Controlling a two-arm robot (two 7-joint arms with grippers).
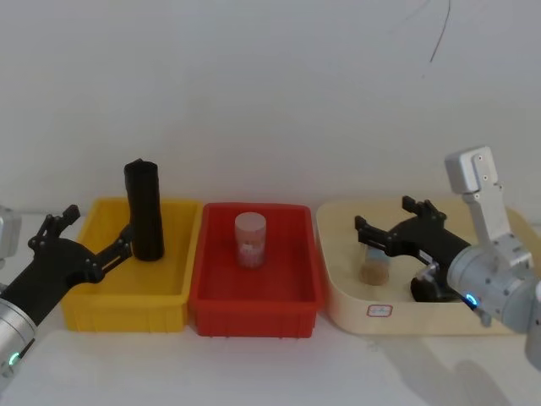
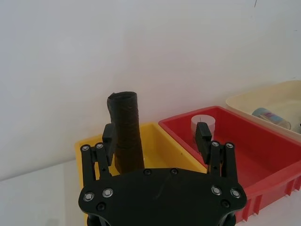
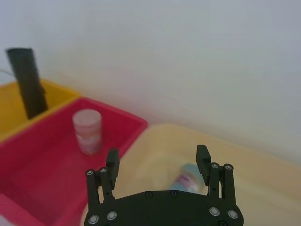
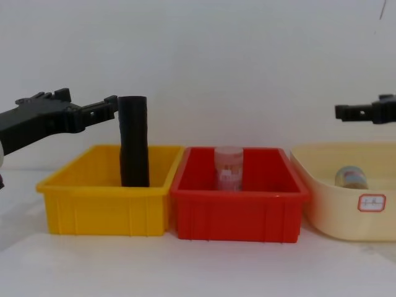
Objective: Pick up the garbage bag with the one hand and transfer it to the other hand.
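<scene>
The garbage bag [image 1: 145, 211] is a tall black roll standing upright in the yellow bin [image 1: 127, 309], rising well above its rim. My left gripper [image 1: 100, 230], on the arm with the green ring, hovers open over the bin's left part. One of its fingertips [image 1: 125, 239] is close beside the roll, and the roll is not between the fingers. In the left wrist view the garbage bag [image 2: 126, 132] stands just beyond my left gripper [image 2: 156, 136], behind one finger. My right gripper [image 1: 385, 216], blue-ringed, is open above the cream tub [image 1: 338, 292].
A red bin [image 1: 254, 309] sits in the middle and holds an upright clear jar [image 1: 250, 240]. The cream tub on the right contains a small jar [image 1: 374, 264]. A white wall stands close behind the three containers.
</scene>
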